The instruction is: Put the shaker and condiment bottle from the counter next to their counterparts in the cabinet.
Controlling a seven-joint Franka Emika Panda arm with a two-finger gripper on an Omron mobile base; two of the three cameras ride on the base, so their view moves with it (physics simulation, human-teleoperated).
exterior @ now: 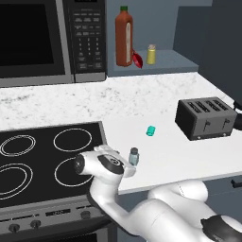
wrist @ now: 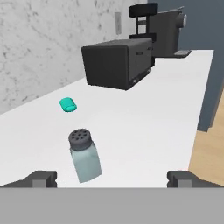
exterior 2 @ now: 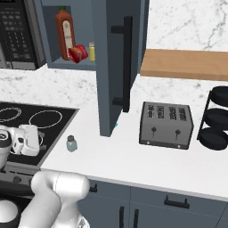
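Currently, findings run left to right across the left base view.

Cooktop: black glass, left of the work zone, flush against the counter. Risk: the hand sits over the seam between the 2; a low sweep could scrape either surface.

Gripper: jaws stand at full width, nothing between them. In the hand view both fingertips flank the target with generous clearance only on the right.

Shaker: upright on the counter near its front edge, just beside the hand, not yet touched. Risk 1: it is small with a narrow base, so 1 finger arriving first would likely tip it. Risk 2: a nudge outward could send it over the front edge. Risk 3: it appears off-centre toward the left finger in the hand view, so closing without centring may push rather than pinch.

Teal cylinder: lying on the counter beyond the shaker, well apart. Judged low risk, unless the approach overshoots.

Red object: on the cabinet ledge, leaning between the tall sauce bottle and the yellow shaker. Risk: the ledge is crowded, so a careless placement could topple the tilted object.

Toaster: far right, clear of the likely path.

Cabinet door: open, projecting over the counter. Risk: arm contact during the lift toward the shelf.
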